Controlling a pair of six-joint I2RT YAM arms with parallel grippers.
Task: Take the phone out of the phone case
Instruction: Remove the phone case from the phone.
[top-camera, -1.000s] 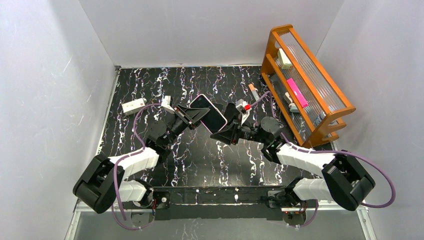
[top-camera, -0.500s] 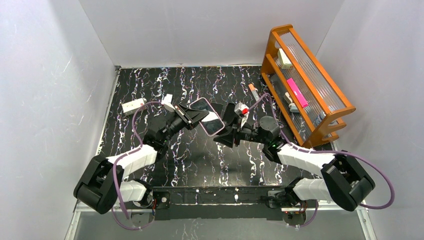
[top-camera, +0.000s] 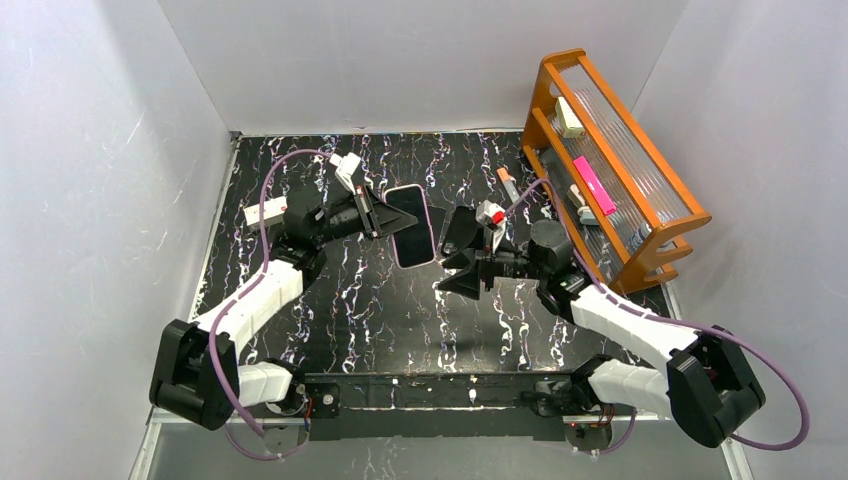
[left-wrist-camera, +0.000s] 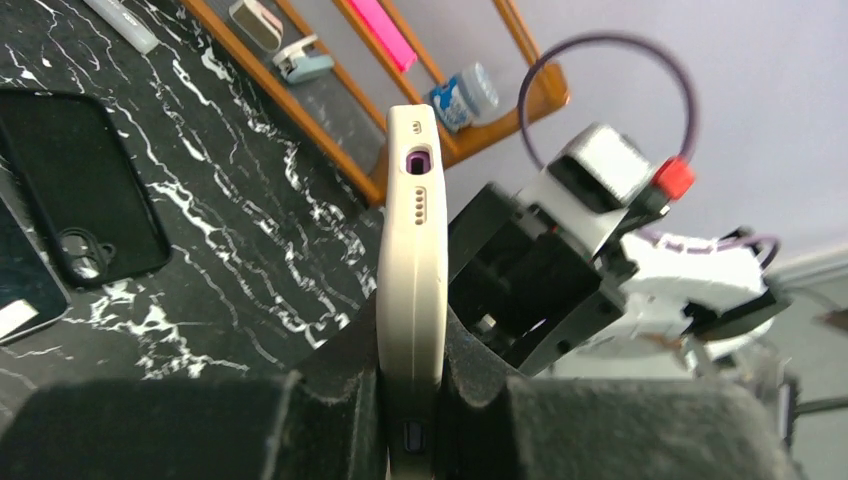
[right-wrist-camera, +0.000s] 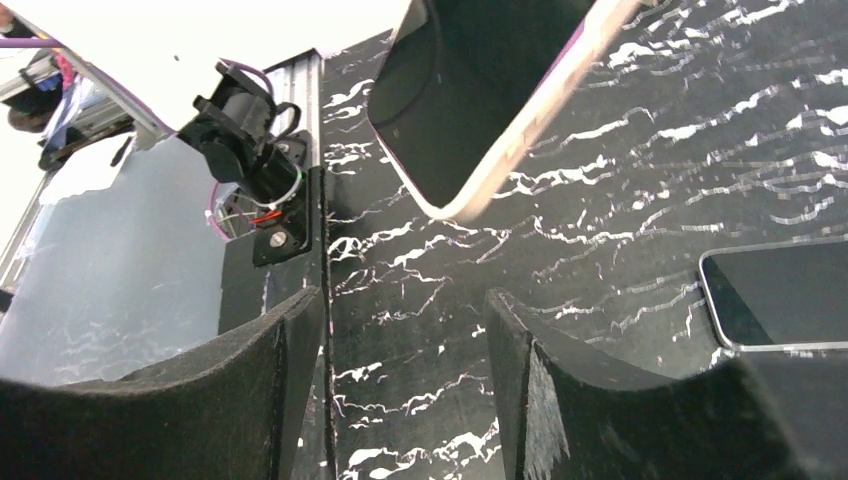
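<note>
A phone in a cream case with a pink rim (top-camera: 411, 226) is held above the table, its dark screen facing up. My left gripper (top-camera: 383, 214) is shut on its left end. In the left wrist view the case (left-wrist-camera: 411, 230) stands edge-on between my fingers (left-wrist-camera: 345, 375), port holes at the top. My right gripper (top-camera: 452, 262) is open and empty, just right of the phone and apart from it. In the right wrist view the phone (right-wrist-camera: 470, 100) hangs beyond my open fingers (right-wrist-camera: 265, 365).
An orange wooden rack (top-camera: 640, 245) with small items stands at the right. A white block (top-camera: 266, 212) lies at the left, a small tube (top-camera: 507, 183) near the rack. An empty black case (left-wrist-camera: 85, 215) and another phone (right-wrist-camera: 780, 295) lie on the marbled table.
My left arm has turned the cased phone nearly on the spot. My right gripper, earlier at the phone's right end, now stands apart from it.
</note>
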